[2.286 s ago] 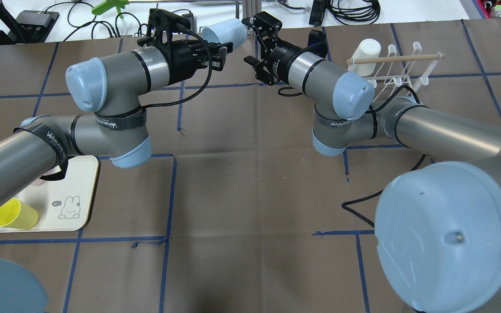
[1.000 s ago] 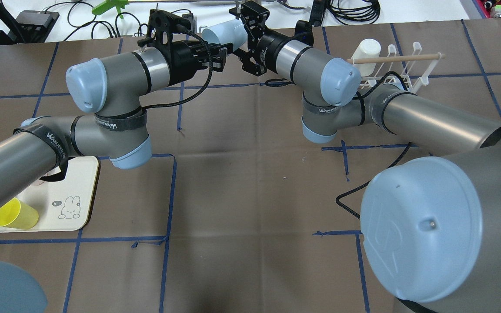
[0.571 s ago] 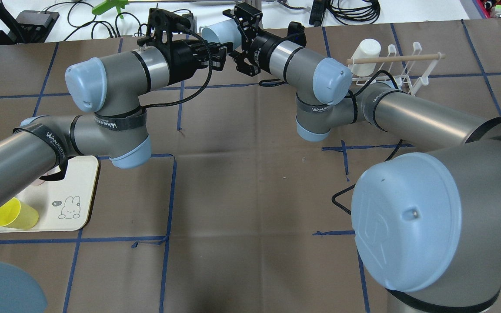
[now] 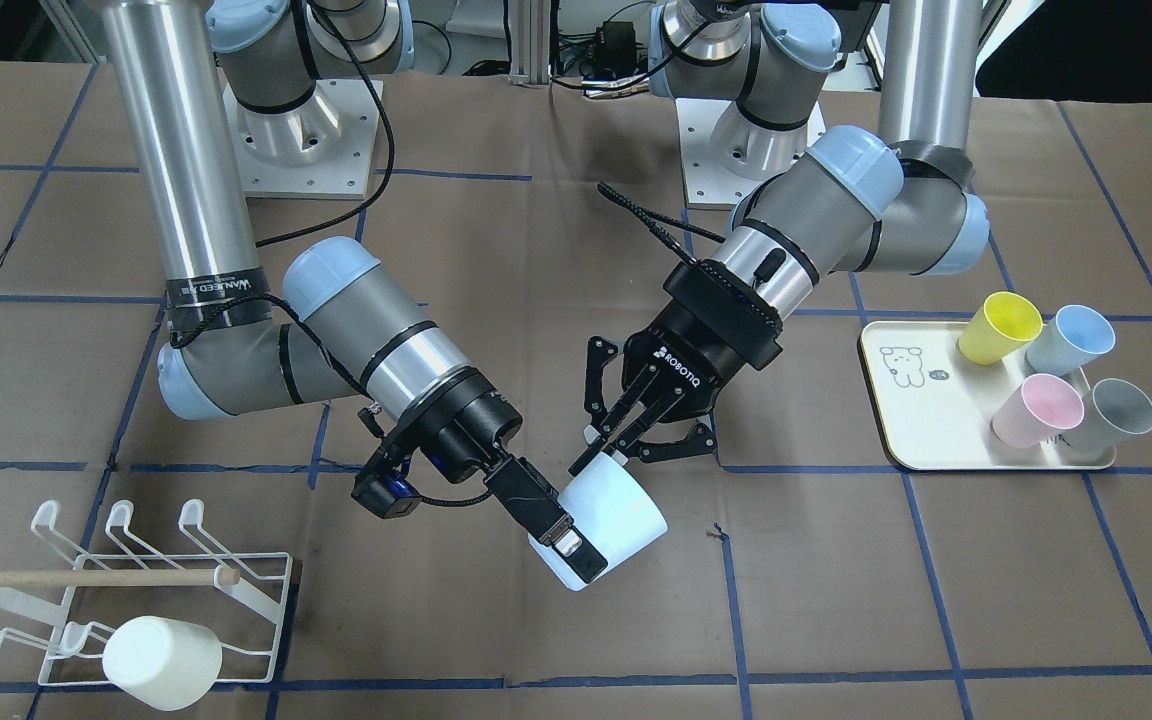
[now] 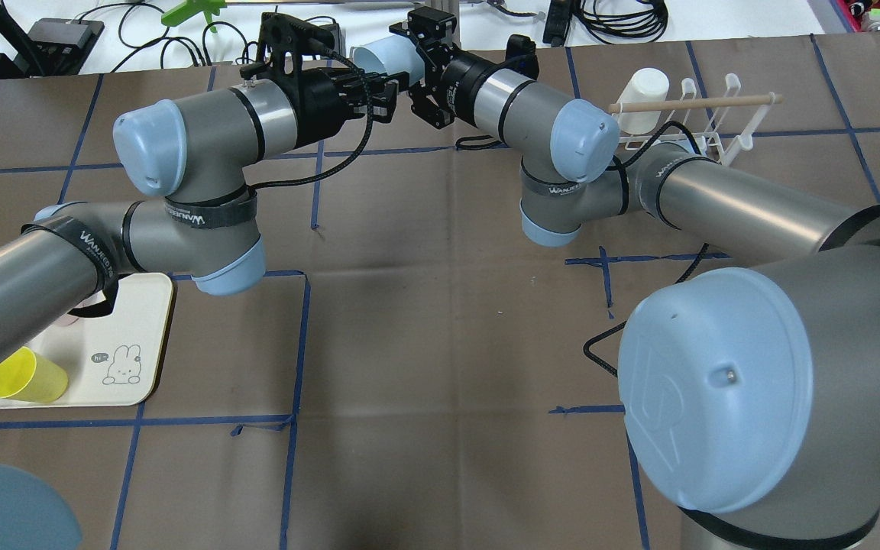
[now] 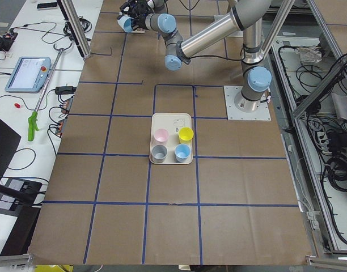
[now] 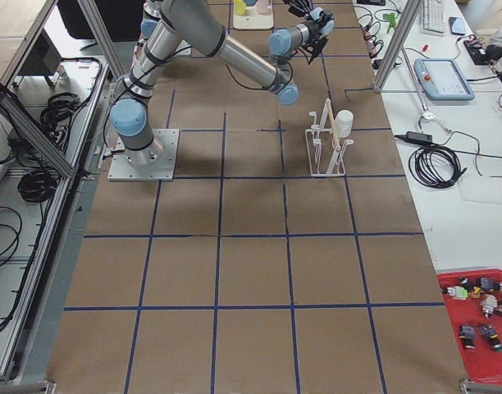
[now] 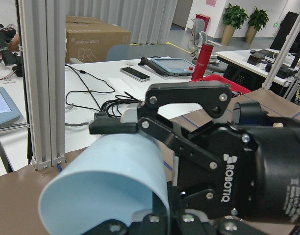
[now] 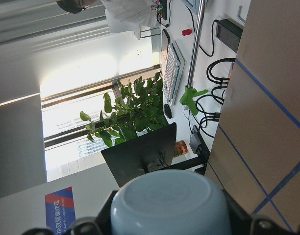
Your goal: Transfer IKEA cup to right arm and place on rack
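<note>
A pale blue cup (image 4: 621, 520) is held in the air on its side over the table's far middle; it also shows in the overhead view (image 5: 379, 55). My left gripper (image 4: 591, 458) is shut on the cup's wall near the rim. My right gripper (image 4: 586, 542) is open, with its jaws on either side of the cup's base end. One of its fingers (image 8: 113, 127) lies along the top of the cup. The right wrist view shows the cup's base (image 9: 169, 205) close up between the fingers. The white wire rack (image 4: 86, 577) stands on the right arm's side.
A white cup (image 4: 161, 650) hangs on the rack (image 5: 703, 114). A cream tray (image 4: 926, 420) on the left arm's side holds a yellow cup (image 4: 998, 328), a blue one (image 4: 1068, 338), a pink one (image 4: 1036, 410) and a grey one (image 4: 1116, 415). Cables lie beyond the table's far edge.
My right gripper has moved left to the cup and now straddles its base end. My left gripper has kept the cup almost still.
</note>
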